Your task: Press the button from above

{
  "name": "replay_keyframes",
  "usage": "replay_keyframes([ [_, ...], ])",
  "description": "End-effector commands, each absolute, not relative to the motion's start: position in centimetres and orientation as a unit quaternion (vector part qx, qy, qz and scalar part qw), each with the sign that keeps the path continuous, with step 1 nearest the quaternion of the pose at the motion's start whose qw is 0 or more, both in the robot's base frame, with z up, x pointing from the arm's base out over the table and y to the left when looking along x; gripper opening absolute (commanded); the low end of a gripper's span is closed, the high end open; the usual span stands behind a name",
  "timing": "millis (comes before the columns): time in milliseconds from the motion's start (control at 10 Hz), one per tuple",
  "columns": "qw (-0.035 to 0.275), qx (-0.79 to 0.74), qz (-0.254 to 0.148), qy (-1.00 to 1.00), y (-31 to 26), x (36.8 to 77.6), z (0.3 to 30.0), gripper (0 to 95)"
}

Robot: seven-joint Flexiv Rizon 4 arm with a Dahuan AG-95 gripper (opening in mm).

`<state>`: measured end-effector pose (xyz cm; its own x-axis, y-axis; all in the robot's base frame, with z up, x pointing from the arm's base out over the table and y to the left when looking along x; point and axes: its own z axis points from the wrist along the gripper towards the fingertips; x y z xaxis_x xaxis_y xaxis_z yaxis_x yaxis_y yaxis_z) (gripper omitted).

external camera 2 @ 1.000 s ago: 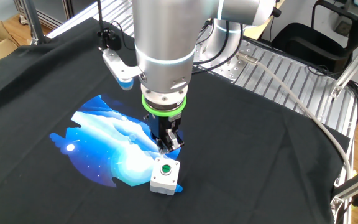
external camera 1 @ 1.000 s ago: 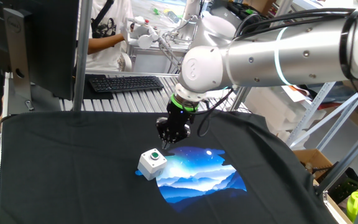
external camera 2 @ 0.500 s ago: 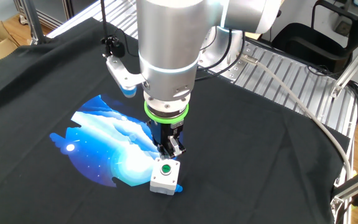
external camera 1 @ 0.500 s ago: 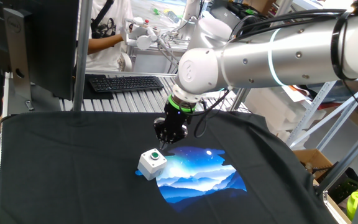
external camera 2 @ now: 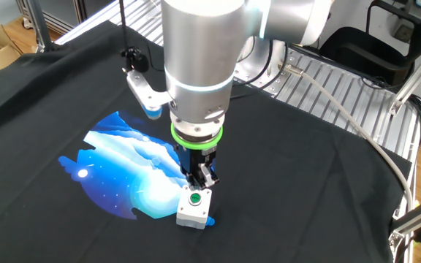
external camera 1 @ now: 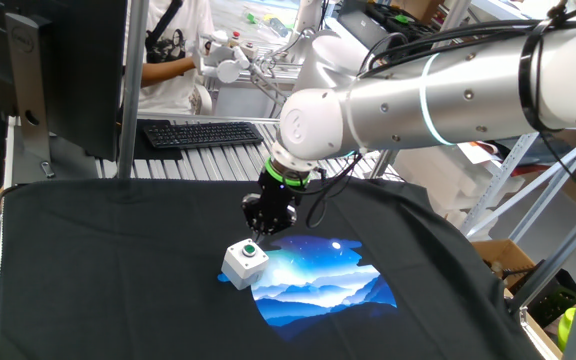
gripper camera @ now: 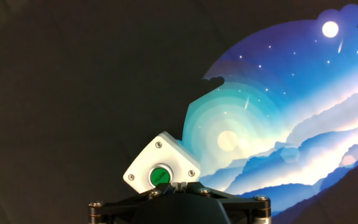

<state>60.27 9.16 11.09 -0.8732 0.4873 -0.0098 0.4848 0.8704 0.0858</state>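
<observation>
The small light-grey box [external camera 1: 240, 266] sits on the black cloth at the edge of a blue printed picture, with the round dark-green button [external camera 1: 250, 249] in its top. It also shows in the other fixed view [external camera 2: 193, 212] with the button [external camera 2: 194, 197], and in the hand view [gripper camera: 160, 152] with the button [gripper camera: 160, 176]. My gripper [external camera 1: 255, 235] points down and hangs a little above the button, slightly towards its far side. In the other fixed view the gripper [external camera 2: 196, 183] is just over the button. In the hand view the gripper [gripper camera: 178, 184] shows its tips pressed together, beside the button.
The blue night-sky print [external camera 1: 318, 280] lies on the black cloth [external camera 1: 118, 280] right of the box. A keyboard [external camera 1: 200, 132], a monitor [external camera 1: 63, 70] and a person [external camera 1: 173, 45] are behind the table. A metal rack [external camera 2: 327, 80] borders the cloth.
My gripper has moved a short way down towards the box and now hangs over the button. The box has not moved.
</observation>
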Motion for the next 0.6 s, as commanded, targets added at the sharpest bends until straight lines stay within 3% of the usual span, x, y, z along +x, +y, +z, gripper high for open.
replay_keyframes([
  [100,0.017,0.253,0.039,0.966,9.39,60.54,10.85,0.0],
  [600,0.019,0.254,0.039,0.966,9.6,60.88,10.16,0.0],
])
